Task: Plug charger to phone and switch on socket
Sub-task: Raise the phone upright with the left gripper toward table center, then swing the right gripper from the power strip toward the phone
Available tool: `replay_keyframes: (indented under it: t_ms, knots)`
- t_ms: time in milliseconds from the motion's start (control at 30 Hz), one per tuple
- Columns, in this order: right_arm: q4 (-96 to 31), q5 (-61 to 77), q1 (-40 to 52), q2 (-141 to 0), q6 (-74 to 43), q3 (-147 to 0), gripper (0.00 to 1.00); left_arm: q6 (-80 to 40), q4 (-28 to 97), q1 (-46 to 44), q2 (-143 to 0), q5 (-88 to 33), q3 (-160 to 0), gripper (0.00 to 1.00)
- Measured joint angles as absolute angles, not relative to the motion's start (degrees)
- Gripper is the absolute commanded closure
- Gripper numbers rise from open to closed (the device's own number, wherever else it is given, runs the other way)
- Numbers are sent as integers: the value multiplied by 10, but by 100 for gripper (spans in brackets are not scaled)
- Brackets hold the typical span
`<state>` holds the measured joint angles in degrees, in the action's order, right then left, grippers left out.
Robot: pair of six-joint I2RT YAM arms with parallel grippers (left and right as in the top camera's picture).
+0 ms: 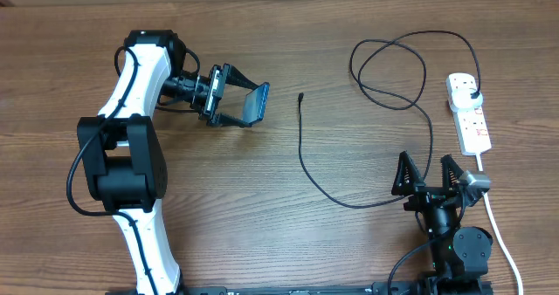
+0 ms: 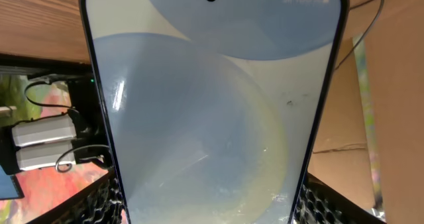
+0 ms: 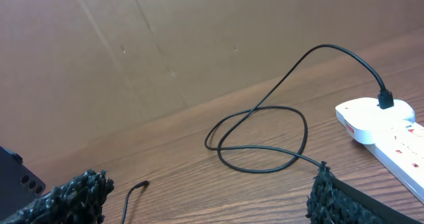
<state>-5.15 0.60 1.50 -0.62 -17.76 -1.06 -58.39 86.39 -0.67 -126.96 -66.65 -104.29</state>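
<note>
The phone (image 1: 256, 103), its lower end cut off in the left wrist view, is clamped in the left gripper (image 1: 244, 106), while the right gripper (image 1: 428, 174) gapes empty near the charger (image 1: 300, 138), which is plugged into the power strip (image 1: 472, 125) with its tip lying loose.

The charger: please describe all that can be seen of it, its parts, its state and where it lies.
The charger is a long, thin black cable lying slack on the wooden table. Its black plug sits in a white adapter on the far end of the white power strip. From there it makes loose loops, passes close by the open right gripper, then curves left and up to its small connector tip, which lies free, apart from the phone.
</note>
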Motion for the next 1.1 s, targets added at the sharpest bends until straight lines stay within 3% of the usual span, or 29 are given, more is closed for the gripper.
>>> replay_keyframes:
  t_ms: [500,1100]
  knots:
    - [-51,13,15,-6,-180,-11,0,-584,864,-7,-1269,-678,-1043,51]
    - [-46,117,15,-6,-203,-11,0,-584,864,-7,-1269,-678,-1043,50]
